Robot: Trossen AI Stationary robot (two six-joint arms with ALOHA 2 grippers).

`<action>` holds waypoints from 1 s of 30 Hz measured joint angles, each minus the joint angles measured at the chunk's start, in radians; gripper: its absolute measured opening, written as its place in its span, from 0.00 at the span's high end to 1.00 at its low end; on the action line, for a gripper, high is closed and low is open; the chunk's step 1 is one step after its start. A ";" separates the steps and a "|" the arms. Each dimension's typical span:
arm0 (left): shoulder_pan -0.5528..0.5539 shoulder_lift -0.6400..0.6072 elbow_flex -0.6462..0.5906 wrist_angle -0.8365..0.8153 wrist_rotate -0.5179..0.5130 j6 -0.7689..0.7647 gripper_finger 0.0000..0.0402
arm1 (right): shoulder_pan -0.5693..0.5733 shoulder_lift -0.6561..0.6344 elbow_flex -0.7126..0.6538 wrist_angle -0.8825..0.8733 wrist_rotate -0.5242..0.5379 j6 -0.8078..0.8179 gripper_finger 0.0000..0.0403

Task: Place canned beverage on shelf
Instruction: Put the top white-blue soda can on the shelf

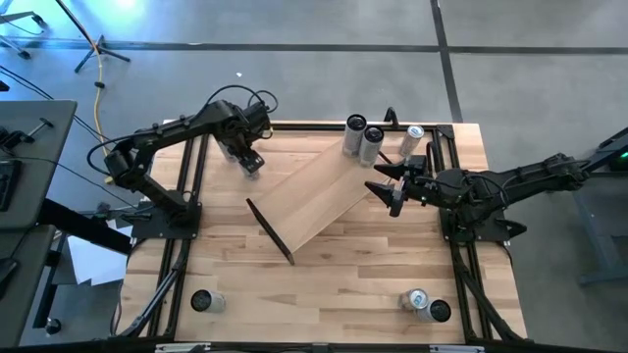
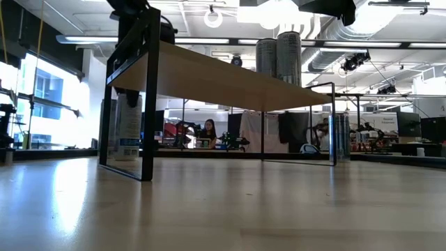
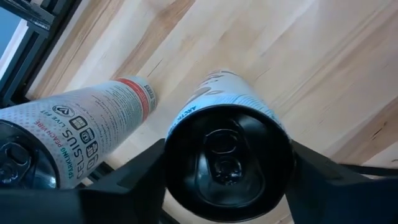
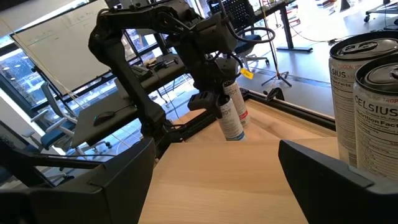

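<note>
Filling the lower middle of the left wrist view, a white can [image 3: 229, 146] is sitting between the left gripper's [image 1: 248, 163] fingers [image 3: 134, 177], which are pressing its sides, jaws clamped on it. A second can [image 3: 68, 137] is standing just beside it at the lower left. In the high view's centre the shelf [image 1: 319, 188] is lying diagonally, carrying two cans [image 1: 361, 139] at its upper right end. At the right, the right gripper [image 1: 392, 188] is hovering over the shelf's end with its jaws apart, holding nothing.
</note>
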 joint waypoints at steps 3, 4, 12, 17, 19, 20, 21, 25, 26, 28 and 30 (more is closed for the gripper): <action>0.000 -0.001 0.000 0.001 -0.001 -0.019 0.51 | 0.000 0.000 0.000 0.000 0.000 0.000 0.19; 0.000 -0.001 0.000 0.002 -0.001 -0.019 0.51 | 0.000 0.000 0.000 0.000 0.000 0.000 0.19; 0.000 0.000 0.000 0.002 -0.002 -0.019 0.49 | 0.000 0.000 0.000 0.000 0.000 0.000 0.19; 0.000 0.000 0.000 0.003 -0.002 -0.019 0.48 | 0.000 0.000 0.000 0.000 0.000 0.000 0.19; 0.000 0.000 0.000 0.003 -0.002 -0.018 0.48 | 0.000 0.000 0.000 0.000 0.000 0.000 0.19; 0.000 0.000 0.000 0.002 -0.002 -0.017 0.48 | 0.000 0.000 0.000 0.000 0.000 0.000 0.19; 0.000 -0.001 0.003 -0.004 -0.002 -0.013 0.48 | 0.000 0.000 0.000 0.000 0.000 0.000 0.19; 0.010 -0.015 0.073 -0.058 -0.002 -0.002 0.48 | 0.000 0.000 0.000 0.000 0.000 0.000 0.19; 0.013 -0.025 0.105 -0.065 -0.003 -0.002 0.48 | 0.000 0.000 0.000 0.000 0.000 0.000 0.19; 0.016 -0.042 0.177 -0.071 -0.005 -0.002 0.48 | 0.000 0.000 0.000 0.000 0.000 0.000 0.19; 0.011 -0.047 0.261 -0.091 -0.003 -0.004 0.48 | 0.000 0.000 0.000 0.000 0.000 0.000 0.19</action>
